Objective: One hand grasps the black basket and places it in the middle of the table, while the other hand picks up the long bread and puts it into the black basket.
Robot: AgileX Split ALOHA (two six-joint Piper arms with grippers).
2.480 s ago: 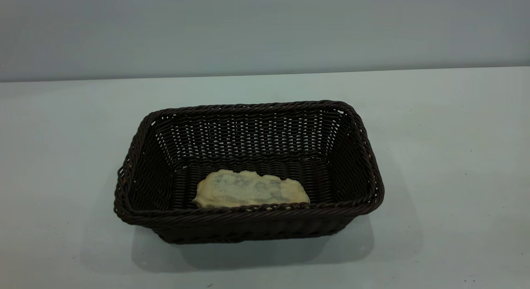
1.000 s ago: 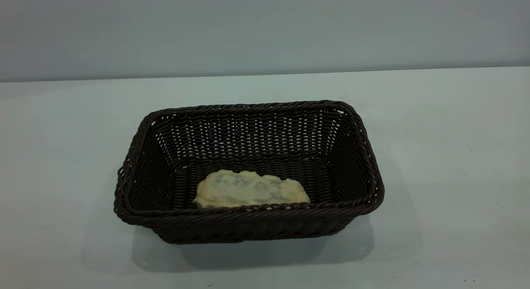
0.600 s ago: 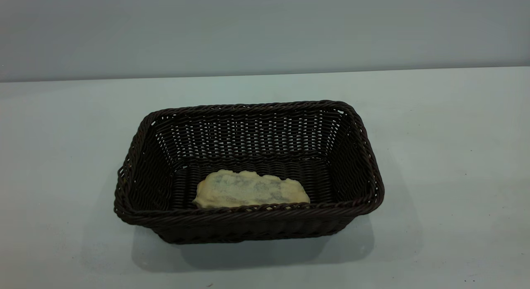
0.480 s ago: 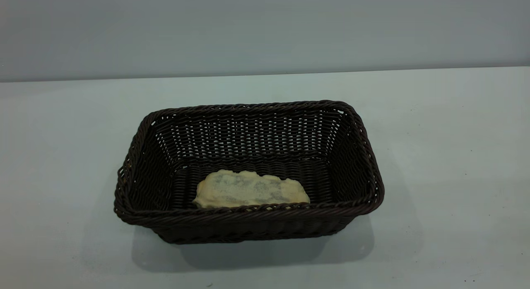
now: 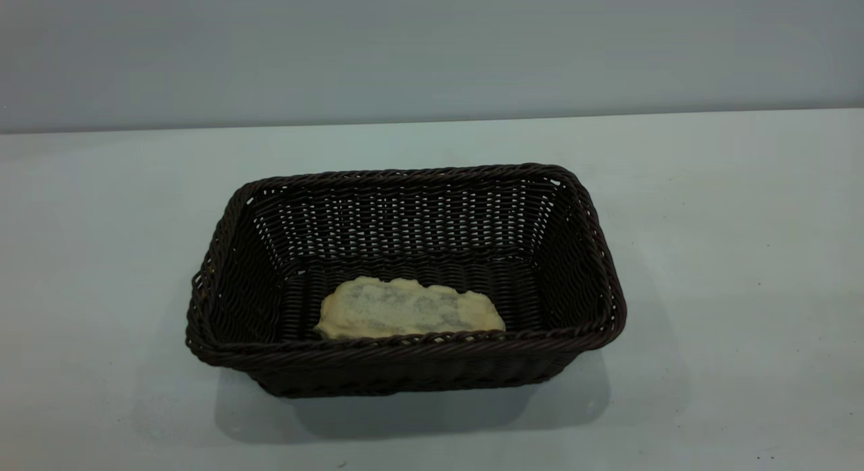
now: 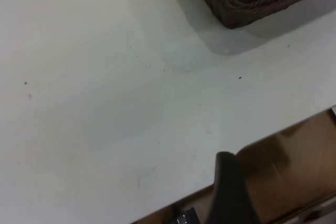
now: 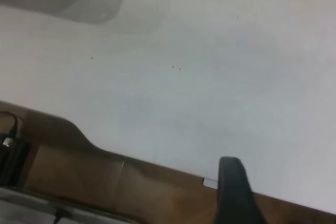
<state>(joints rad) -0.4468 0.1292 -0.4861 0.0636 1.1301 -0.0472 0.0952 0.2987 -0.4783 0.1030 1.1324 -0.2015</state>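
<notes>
Task looks complete: pale flat-bottomed long bread (image 5: 410, 309) lies underside-up in dark woven wicker basket (image 5: 405, 353) mid-table. Left gripper (image 6: 229, 192) and right gripper (image 7: 234, 192) hang over near table (image 5: 729, 255) edge; jaw state unreadable. Next: nothing but park.

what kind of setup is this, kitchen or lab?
Likely a lab or test bench, not a kitchen: a bare pale table against a plain grey wall, with only the black basket holding the long bread. No claws appear in the exterior view.
</notes>
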